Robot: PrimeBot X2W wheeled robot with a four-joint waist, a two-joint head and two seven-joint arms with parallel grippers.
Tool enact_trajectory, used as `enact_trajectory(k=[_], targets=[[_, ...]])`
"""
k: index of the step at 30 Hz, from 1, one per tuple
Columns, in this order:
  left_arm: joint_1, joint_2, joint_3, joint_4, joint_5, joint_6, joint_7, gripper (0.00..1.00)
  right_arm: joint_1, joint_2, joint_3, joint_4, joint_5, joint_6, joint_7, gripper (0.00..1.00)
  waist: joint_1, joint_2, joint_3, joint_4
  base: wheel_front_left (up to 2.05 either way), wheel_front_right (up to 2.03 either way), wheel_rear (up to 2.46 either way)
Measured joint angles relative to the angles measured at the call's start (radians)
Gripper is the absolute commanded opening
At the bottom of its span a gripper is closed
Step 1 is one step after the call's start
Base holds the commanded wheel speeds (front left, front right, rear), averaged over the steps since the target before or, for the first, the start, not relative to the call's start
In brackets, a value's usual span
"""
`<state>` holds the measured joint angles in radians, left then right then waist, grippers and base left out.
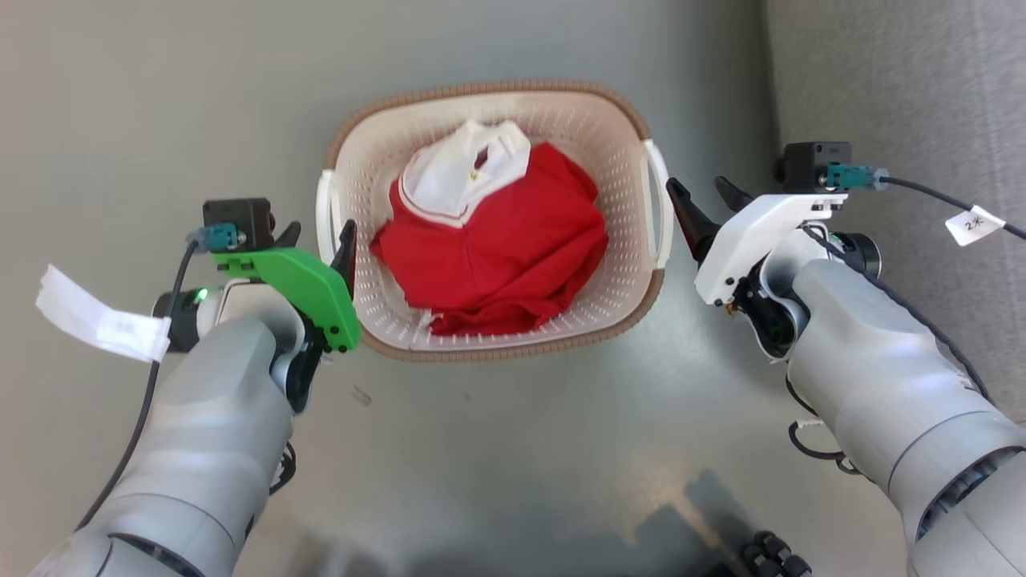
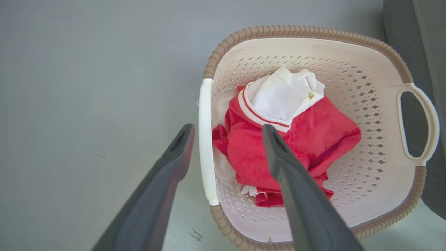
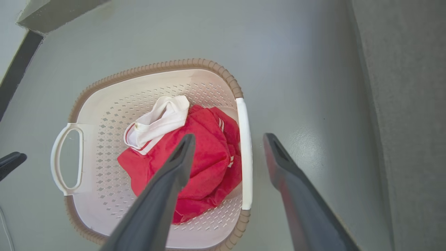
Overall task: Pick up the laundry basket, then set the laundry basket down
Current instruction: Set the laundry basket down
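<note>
Both open wide: left gripper (image 1: 321, 232), right gripper (image 1: 699, 186) flank mid-frame basket (image 1: 489, 86); I'm pre-grasp, next clamp handles (image 1: 659, 204).

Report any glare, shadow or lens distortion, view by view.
Head view: even light, a dark shadow on the floor near the bottom edge. Left wrist view: the wide lens bows the basket rim. Right wrist view: a pale glare patch on the floor beside the basket.

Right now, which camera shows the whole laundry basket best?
The head view: the laundry basket shows nearly whole, with its rim and both handles. In the wrist views, the left tool and right tool each hide part of it.
</note>
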<state>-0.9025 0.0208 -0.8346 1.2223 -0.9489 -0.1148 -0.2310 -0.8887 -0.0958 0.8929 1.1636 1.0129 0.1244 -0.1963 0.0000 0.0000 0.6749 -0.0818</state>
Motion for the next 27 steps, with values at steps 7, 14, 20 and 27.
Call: enact_trajectory(k=[7,14,20,27], targets=[[0.040,0.000,0.005,0.001,-0.007,-0.001,-0.009,1.00,0.037,0.000,0.022,-0.030,0.000,0.000,-0.026,1.00,-0.0001,0.0000,-0.094,-0.004,0.00,0.00,0.00],[0.089,0.002,0.033,-0.006,-0.024,-0.004,-0.018,1.00,0.082,-0.009,0.030,-0.059,-0.002,0.000,-0.042,1.00,-0.0001,0.0000,-0.191,-0.010,0.00,0.00,0.00],[0.114,0.005,0.058,-0.053,-0.026,-0.005,-0.018,1.00,0.121,-0.044,0.030,-0.080,-0.012,0.000,-0.051,1.00,-0.0001,0.0000,-0.274,-0.011,0.00,0.00,0.00],[0.126,0.044,0.103,-0.139,-0.002,-0.006,-0.018,1.00,0.147,-0.091,-0.043,-0.135,-0.025,0.000,-0.051,1.00,-0.0001,0.0000,-0.361,-0.004,0.00,0.00,0.00]])
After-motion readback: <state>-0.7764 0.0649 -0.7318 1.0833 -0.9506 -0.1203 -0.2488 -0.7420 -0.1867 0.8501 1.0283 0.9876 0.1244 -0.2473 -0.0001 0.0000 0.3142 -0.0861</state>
